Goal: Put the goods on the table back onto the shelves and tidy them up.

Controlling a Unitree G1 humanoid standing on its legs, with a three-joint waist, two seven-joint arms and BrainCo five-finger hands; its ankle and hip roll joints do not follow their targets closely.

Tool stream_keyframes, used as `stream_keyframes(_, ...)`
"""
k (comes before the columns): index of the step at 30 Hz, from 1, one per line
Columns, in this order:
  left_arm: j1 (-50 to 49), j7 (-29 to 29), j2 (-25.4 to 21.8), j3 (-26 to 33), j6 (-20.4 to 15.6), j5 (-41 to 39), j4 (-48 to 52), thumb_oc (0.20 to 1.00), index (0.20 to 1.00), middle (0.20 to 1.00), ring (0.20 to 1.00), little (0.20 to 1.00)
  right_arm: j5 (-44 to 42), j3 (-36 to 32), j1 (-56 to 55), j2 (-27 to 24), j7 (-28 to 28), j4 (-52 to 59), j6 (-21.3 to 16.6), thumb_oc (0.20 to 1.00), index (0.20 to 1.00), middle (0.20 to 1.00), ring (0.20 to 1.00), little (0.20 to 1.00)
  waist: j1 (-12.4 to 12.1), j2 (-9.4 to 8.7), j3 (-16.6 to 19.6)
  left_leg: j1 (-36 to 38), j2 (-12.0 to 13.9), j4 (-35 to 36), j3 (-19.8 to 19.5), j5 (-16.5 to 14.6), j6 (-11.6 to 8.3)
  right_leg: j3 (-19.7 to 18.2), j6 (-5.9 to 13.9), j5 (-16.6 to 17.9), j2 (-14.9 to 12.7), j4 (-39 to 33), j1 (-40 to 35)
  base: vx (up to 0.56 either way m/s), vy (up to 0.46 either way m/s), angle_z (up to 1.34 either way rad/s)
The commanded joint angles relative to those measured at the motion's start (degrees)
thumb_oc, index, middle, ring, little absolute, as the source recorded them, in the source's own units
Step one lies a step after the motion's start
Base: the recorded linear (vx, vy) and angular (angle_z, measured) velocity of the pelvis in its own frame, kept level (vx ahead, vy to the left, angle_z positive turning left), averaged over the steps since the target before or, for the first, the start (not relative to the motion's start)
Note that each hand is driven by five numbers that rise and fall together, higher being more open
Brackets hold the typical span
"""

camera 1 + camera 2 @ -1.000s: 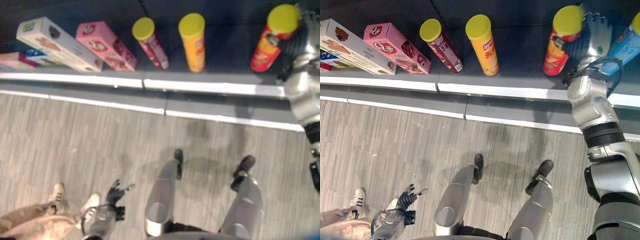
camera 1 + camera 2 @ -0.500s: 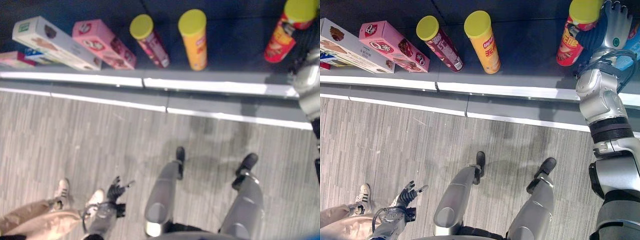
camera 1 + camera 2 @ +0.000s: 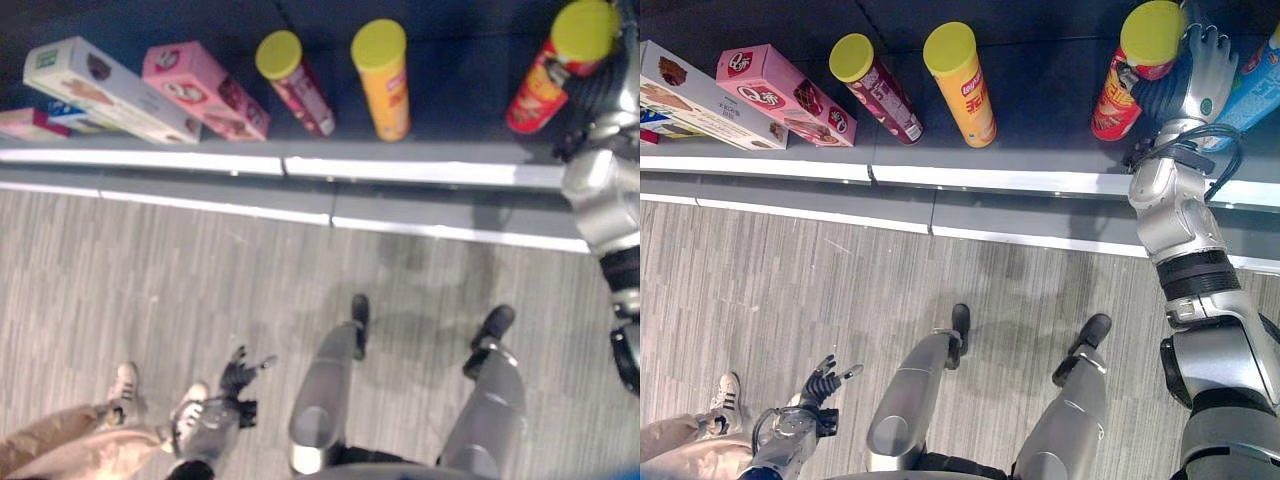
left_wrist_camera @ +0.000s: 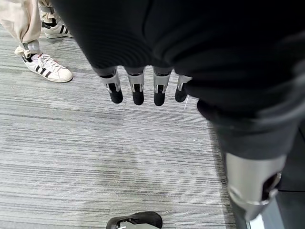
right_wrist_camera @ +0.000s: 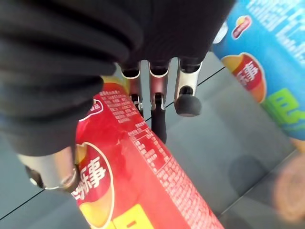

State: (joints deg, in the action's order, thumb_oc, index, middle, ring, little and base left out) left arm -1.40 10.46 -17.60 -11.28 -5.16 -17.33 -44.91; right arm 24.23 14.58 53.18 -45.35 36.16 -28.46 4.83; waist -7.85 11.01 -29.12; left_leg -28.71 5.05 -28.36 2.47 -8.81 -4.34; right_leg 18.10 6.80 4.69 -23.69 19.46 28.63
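A red can with a yellow lid [image 3: 1118, 88] stands tilted on the dark shelf [image 3: 1040, 130] at the right. My right hand [image 3: 1202, 80] reaches up beside it. In the right wrist view the red can [image 5: 143, 176] lies between the thumb and the fingers [image 5: 157, 114], which close loosely on it. A blue can [image 3: 1255, 85] stands just right of the hand. My left hand [image 3: 822, 384] hangs low over the floor, open and holding nothing, its fingers [image 4: 138, 90] relaxed.
Along the shelf to the left stand an orange can [image 3: 962, 85], a dark red can [image 3: 880, 88], a pink box [image 3: 785, 95] and a white box [image 3: 700, 95]. The shelf's pale front edge [image 3: 990, 180] runs across. A person's shoes [image 4: 47, 69] are beside my left hand.
The red can and my right hand moved right along the shelf, then back a little to the left. My left hand stayed low.
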Motion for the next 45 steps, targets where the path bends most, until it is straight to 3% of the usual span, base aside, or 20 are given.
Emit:
stream_keyframes(1,-2.13,1.65,-2.24,-1.36,-0.85,-0.78,-0.64,1.0,1.0,1.0,1.0,1.0,3.34,-2.15,-0.01,-0.71,2.9,4.57,-0.42,0.2,0.2,0.2,0.2,0.2,0.53,-0.08,1.88,-1.3,2.42,10.03,-3.69,6.51,-3.9,-4.99,3.6,-5.63,-1.24,4.05,-0.92,-0.01,0.006,-0.03)
stream_keyframes(39,-2.21,1.86,-2.35,-1.4,-0.91,-0.71,-0.2,1.0,1.0,1.0,1.0,1.0,1.66,1.14,-0.91,0.19,-0.22,4.2,-1.63,0.2,0.2,0.2,0.2,0.2,0.83,-1.66,1.7,-1.2,3.07,10.6,-3.08,7.2,-4.43,-4.71,3.67,-4.23,-0.77,1.96,-1.86,0.0,0.0,0.0)
stream_keyframes(41,-2.16,1.75,-2.39,-1.42,-0.92,-0.66,-0.28,1.0,1.0,1.0,1.0,1.0,1.2,1.5,-0.54,0.23,-0.55,4.06,-1.97,0.853,0.853,0.853,0.853,0.853,0.84,-1.75,1.68,-1.17,3.13,10.66,-3.03,7.26,-4.5,-4.79,3.67,-4.19,-0.74,1.88,-1.82,0.0,0.0,0.0)
stream_keyframes(43,-2.17,1.68,-2.38,-1.55,-0.91,-0.62,-0.33,1.0,1.0,1.0,1.0,1.0,0.79,1.55,-0.44,0.09,-0.8,4.29,-2.15,1.0,1.0,1.0,1.0,1.0,0.85,-1.82,1.62,-1.06,3.16,10.93,-2.96,7.39,-4.56,-4.8,3.7,-4.14,-0.73,1.78,-1.82,0.0,0.0,0.0)
stream_keyframes(45,-2.07,1.65,-2.41,-1.71,-0.92,-0.56,-0.41,1.0,1.0,1.0,1.0,1.0,0.14,1.6,-0.04,-0.14,-0.93,4.56,-2.5,1.0,1.0,1.0,1.0,1.0,0.91,-1.88,1.59,-0.98,3.25,11.13,-2.86,7.52,-4.61,-4.86,3.72,-4.12,-0.64,1.73,-1.77,0.0,-0.004,-0.02)
